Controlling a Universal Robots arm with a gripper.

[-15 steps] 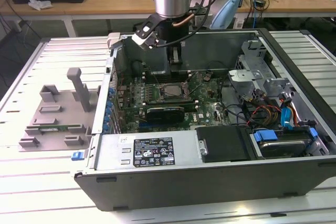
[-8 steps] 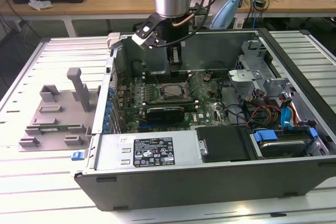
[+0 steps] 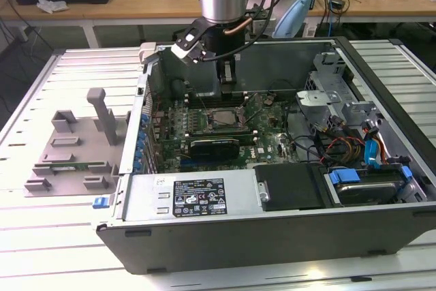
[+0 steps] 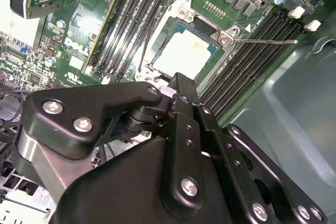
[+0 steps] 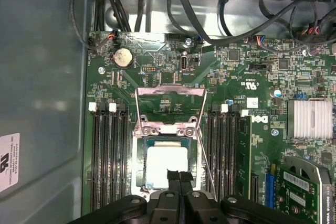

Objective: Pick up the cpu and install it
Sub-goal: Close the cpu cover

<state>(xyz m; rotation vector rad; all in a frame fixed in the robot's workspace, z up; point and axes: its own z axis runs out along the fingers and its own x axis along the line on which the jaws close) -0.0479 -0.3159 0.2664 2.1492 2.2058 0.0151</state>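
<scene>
Black gripper [image 5: 178,176] over pale silver square cpu [image 5: 167,161]
It lies flat in the dark socket frame [image 5: 140,167], directly beneath fingers [image 5: 172,180] pressed together, empty.

An electronics lab: cable-strewn wooden workbenches [image 3: 122,1] behind an opened computer case [image 3: 272,236] on a slatted metal table [image 3: 68,66]

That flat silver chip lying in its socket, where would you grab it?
Probably by two opposite edges of the chip, coming straight down: it lies flat, sunk in the socket frame, so no side approach looks open.
</scene>
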